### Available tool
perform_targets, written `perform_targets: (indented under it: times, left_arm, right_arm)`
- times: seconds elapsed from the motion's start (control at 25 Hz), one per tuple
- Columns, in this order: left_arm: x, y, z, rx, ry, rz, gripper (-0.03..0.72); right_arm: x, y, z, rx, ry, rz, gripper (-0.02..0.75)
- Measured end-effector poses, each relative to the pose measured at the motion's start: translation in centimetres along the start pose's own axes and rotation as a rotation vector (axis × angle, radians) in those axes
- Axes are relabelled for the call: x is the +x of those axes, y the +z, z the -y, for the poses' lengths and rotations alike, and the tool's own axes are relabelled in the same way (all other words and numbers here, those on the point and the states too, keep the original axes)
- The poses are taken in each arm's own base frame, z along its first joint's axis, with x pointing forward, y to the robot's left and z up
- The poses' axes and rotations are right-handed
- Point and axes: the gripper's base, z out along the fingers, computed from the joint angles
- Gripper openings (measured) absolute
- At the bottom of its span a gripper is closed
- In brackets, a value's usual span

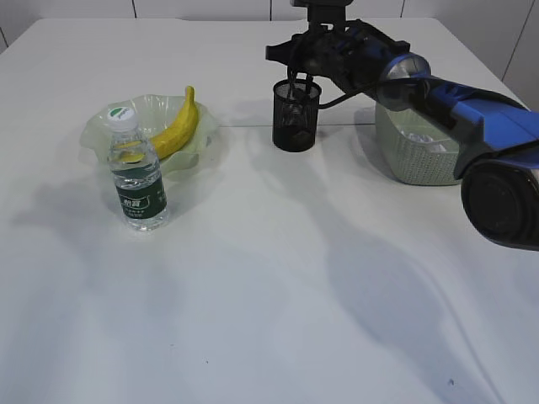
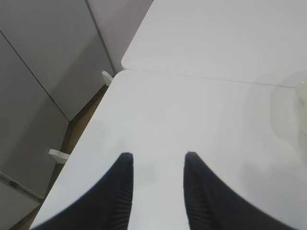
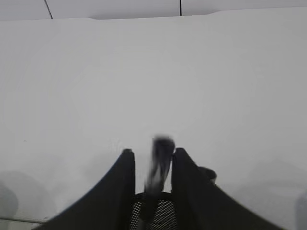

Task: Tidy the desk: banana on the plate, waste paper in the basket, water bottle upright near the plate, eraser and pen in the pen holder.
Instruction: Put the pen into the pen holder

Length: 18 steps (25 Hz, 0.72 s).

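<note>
The banana [image 1: 178, 128] lies in the pale green plate [image 1: 101, 126] at the left. In front of the plate the water bottle [image 1: 138, 181] stands upright. My right gripper [image 1: 301, 74] is tilted over the black mesh pen holder [image 1: 296, 118]. In the right wrist view its jaws [image 3: 152, 154] stand open. A blurred dark pen [image 3: 160, 163] is upright between them, against the right finger, its lower end in the pen holder [image 3: 158, 213]. My left gripper [image 2: 157, 155] is open and empty over the bare desk [image 2: 201, 110]. The eraser is out of view.
The grey-green basket [image 1: 413, 156] stands right of the pen holder, partly behind my right arm, with something pale inside. The left wrist view shows the desk's left edge, a seam to a second tabletop, and a sliver of the plate [image 2: 300, 96].
</note>
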Motion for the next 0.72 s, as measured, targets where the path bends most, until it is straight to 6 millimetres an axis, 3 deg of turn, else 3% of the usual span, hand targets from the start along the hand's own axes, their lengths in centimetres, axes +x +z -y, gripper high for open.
perform_targets:
  times: [0.2,0.72]
  left_arm:
    - [0.00,0.00,0.01,0.001,0.000,0.000,0.244]
    - [0.00,0.00,0.02,0.002,0.000,0.001,0.244]
  right_arm:
    - [-0.02,0.00,-0.01,-0.001,0.001,0.002,0.255]
    - [-0.86,-0.32,-0.05,-0.003,-0.037,0.036,0.265]
